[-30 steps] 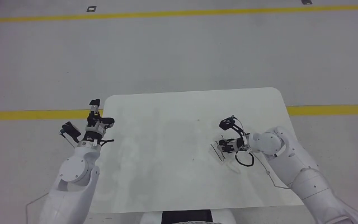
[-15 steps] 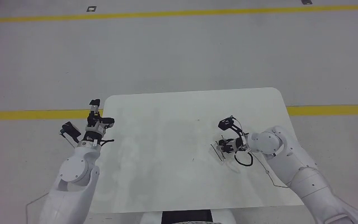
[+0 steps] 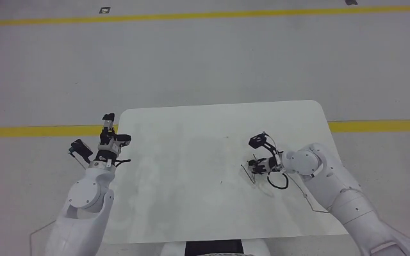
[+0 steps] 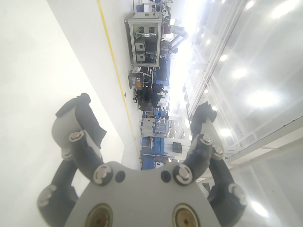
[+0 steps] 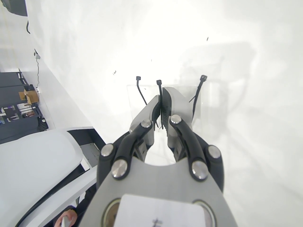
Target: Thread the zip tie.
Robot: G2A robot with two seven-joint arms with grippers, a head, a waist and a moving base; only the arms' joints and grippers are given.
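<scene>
Three black zip ties lie on a clear plastic sheet (image 5: 165, 88) on the white table (image 3: 192, 160), right of its centre. My right gripper (image 5: 161, 98) is shut on the middle zip tie (image 5: 159, 84), whose head pokes out past the fingertips. A second zip tie (image 5: 140, 90) lies on one side of it and a third zip tie (image 5: 198, 88) on the other. From above, the right gripper (image 3: 258, 166) sits low over the ties. My left gripper (image 4: 142, 109) is open and holds nothing, standing at the table's left edge (image 3: 109, 137).
The table's rounded edges are close to both arms. A few small dark specks (image 5: 114, 72) dot the tabletop near the sheet. Grey floor with yellow lines (image 3: 192, 14) surrounds the table.
The right arm has shifted slightly left over the zip ties. The left arm has not moved.
</scene>
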